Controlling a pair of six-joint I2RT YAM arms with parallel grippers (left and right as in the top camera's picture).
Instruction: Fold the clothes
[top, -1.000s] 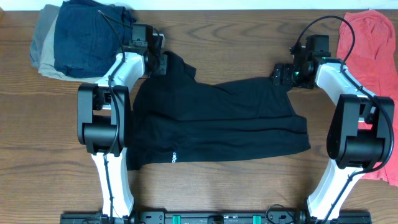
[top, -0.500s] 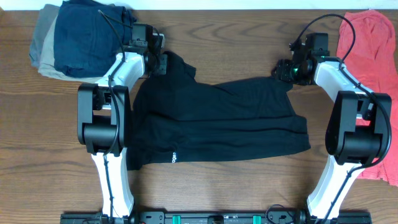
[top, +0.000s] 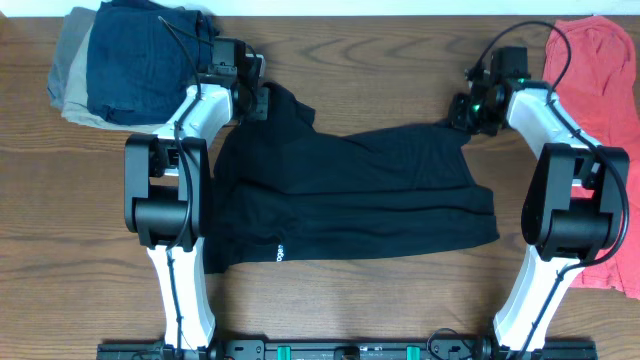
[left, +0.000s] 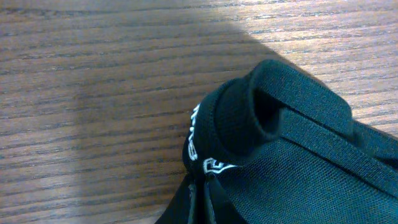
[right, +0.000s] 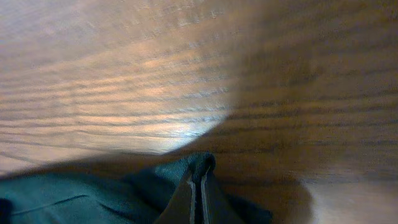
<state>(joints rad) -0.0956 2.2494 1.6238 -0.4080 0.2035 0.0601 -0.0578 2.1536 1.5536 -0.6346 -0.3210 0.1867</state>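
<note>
Evidently mid-fold, the black knit garment (top: 350, 195) lies spread on the wooden surface (top: 350, 60), left gripper (top: 263, 101) clamped on its far-left corner, right gripper (top: 463, 113) on its far-right, so both likely must lift and draw that edge nearward together.

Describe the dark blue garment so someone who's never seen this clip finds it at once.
From overhead, go to the far left corner of the wooden table. A dark blue garment lies there on top of a grey garment. It is the only blue piece, unlike the black garment spread mid-table and the red garment at the right edge.
</note>
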